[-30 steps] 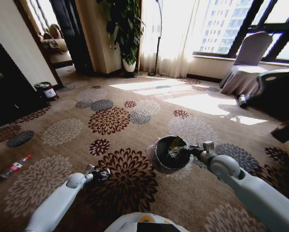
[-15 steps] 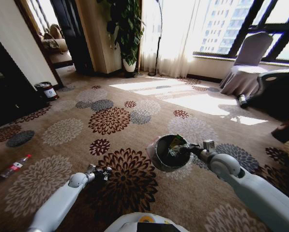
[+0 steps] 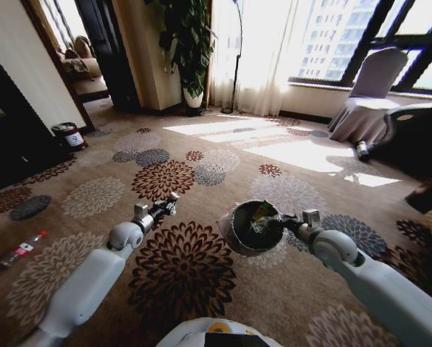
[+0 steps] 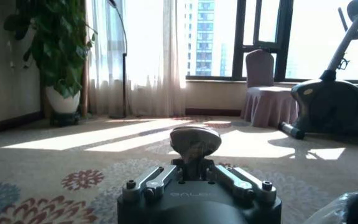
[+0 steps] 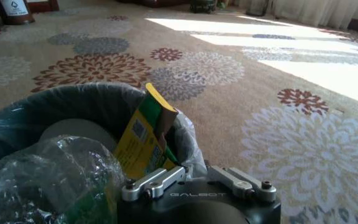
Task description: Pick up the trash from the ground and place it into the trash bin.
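Trash bin [image 3: 252, 230] right of centre; bottle [image 3: 22, 250] far left on carpet [image 3: 92, 195].

Harsh window [image 3: 360, 43] backlight, sunlit carpet [image 3: 273, 144] patches, dim left side, wide-angle edge distortion.

The right gripper [image 3: 275, 222] clamped the rim of the round dark trash bin [image 3: 239, 233], which held a green wrapper [image 3: 263, 211] above the flowered carpet [image 3: 92, 195]. The left gripper [image 3: 171, 202] hung raised, well apart from the clear plastic bottle [image 3: 22, 249] lying on the carpet.
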`<state>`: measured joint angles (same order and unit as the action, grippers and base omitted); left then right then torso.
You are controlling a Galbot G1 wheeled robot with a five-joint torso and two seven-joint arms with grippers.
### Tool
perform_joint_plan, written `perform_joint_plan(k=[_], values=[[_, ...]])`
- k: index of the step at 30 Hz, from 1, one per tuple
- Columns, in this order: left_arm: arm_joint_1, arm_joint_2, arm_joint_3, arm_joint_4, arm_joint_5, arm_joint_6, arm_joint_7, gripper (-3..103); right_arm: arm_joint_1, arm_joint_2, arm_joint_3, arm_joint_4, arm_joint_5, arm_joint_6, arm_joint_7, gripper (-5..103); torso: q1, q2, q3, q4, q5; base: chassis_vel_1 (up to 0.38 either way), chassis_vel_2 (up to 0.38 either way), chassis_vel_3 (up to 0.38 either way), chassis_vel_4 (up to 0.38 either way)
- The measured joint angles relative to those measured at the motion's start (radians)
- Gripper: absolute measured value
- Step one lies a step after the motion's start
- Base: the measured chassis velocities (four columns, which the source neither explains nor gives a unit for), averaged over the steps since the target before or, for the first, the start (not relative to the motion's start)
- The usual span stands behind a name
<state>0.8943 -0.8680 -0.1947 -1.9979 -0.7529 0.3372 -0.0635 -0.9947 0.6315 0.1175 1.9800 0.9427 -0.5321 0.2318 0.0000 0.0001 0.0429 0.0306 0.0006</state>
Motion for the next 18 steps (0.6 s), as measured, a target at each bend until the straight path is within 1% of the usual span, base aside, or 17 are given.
perform_joint_plan(k=[1, 2, 3, 4, 5, 6, 7, 8, 9, 10, 12, 14, 15, 16, 18], values=[[0.000, 0.000, 0.000, 0.000, 0.000, 0.000, 0.000, 14, 0.000, 0.000, 0.000, 0.000, 0.000, 0.000, 0.000, 1, 0.000, 0.000, 0.000, 0.0000, 0.0000, 0.000, 0.000, 0.000, 0.000], [-0.028, 0.001, 0.043, -0.031, -0.026, 0.001, -0.036, 14, 0.007, 0.003, -0.011, -0.002, -0.002, 0.001, -0.001, 1, 0.000, 0.000, 0.000, 0.0003, 0.0000, 0.000, 0.000, 0.000, 0.000], [-0.082, 0.000, 0.130, -0.075, -0.071, 0.001, -0.096, 14, 0.011, 0.005, -0.024, -0.006, -0.008, 0.004, -0.003, 1, 0.000, 0.000, 0.000, 0.0003, -0.0003, 0.000, 0.000, 0.000, 0.000], [-0.135, 0.000, 0.200, -0.106, -0.106, 0.000, -0.144, 14, 0.010, 0.005, -0.030, -0.006, -0.016, 0.004, -0.005, 1, 0.000, 0.000, 0.000, 0.0002, -0.0007, 0.000, 0.000, 0.000, 0.000], [-0.135, 0.000, 0.200, -0.106, -0.106, 0.000, -0.144, 14, 0.010, 0.005, -0.030, -0.006, -0.016, 0.004, -0.005, 1, 0.000, 0.000, 0.000, 0.0002, -0.0007, 0.000, 0.000, 0.000, 0.000], [-0.161, 0.000, 0.234, -0.119, -0.120, -0.001, -0.163, 14, 0.008, 0.004, -0.032, -0.006, -0.020, 0.004, -0.006, 1, 0.000, 0.000, 0.000, -0.0005, -0.0007, 0.000, 0.000, 0.000, 0.000], [-0.217, 0.000, 0.310, -0.140, -0.150, -0.005, -0.197, 14, 0.004, 0.003, -0.037, -0.006, -0.026, 0.004, -0.006, 1, 0.000, 0.000, 0.000, -0.0017, -0.0002, 0.000, 0.000, 0.000, 0.000], [-0.251, -0.002, 0.355, -0.145, -0.171, -0.008, -0.215, 14, 0.002, 0.003, -0.039, -0.006, -0.027, 0.004, -0.006, 1, 0.000, 0.000, 0.000, -0.0016, -0.0001, 0.000, 0.000, 0.000, 0.000], [-0.251, -0.002, 0.355, -0.145, -0.171, -0.008, -0.215, 14, 0.002, 0.003, -0.039, -0.006, -0.027, 0.004, -0.006, 1, 0.000, 0.000, 0.000, -0.0016, -0.0001, 0.000, 0.000, 0.000, 0.000], [-0.283, -0.007, 0.411, -0.143, -0.191, -0.013, -0.229, 14, 0.000, 0.003, -0.040, -0.006, -0.027, 0.004, -0.006, 1, 0.000, 0.000, 0.000, -0.0014, 0.0000, 0.000, 0.000, 0.000, 0.000], [-0.337, -0.029, 0.519, -0.103, -0.205, -0.035, -0.234, 14, 0.001, 0.002, -0.041, -0.002, -0.027, 0.004, -0.002, 1, 0.000, 0.000, 0.000, -0.0005, -0.0007, 0.000, 0.000, 0.000, 0.000], [-0.342, -0.032, 0.529, -0.099, -0.206, -0.037, -0.234, 14, 0.003, 0.002, -0.043, -0.001, -0.026, 0.004, -0.001, 1, 0.000, 0.000, 0.000, -0.0006, -0.0008, 0.000, 0.000, 0.000, 0.000], [-0.360, -0.054, 0.583, -0.083, -0.213, -0.045, -0.245, 14, 0.011, 0.001, -0.052, 0.002, -0.018, 0.004, 0.007, 1, 0.000, 0.000, 0.000, -0.0002, -0.0007, 0.000, 0.000, 0.000, 0.000], [-0.367, -0.067, 0.610, -0.081, -0.219, -0.042, -0.256, 14, 0.018, 0.000, -0.056, 0.003, -0.009, 0.003, 0.015, 1, 0.000, 0.000, 0.000, -0.0004, -0.0006, 0.000, 0.000, 0.000, 0.000], [-0.369, -0.073, 0.626, -0.085, -0.222, -0.032, -0.266, 14, 0.026, -0.002, -0.058, 0.003, -0.003, 0.001, 0.021, 1, 0.000, 0.000, 0.000, -0.0007, -0.0006, 0.000, 0.000, 0.000, 0.000]])
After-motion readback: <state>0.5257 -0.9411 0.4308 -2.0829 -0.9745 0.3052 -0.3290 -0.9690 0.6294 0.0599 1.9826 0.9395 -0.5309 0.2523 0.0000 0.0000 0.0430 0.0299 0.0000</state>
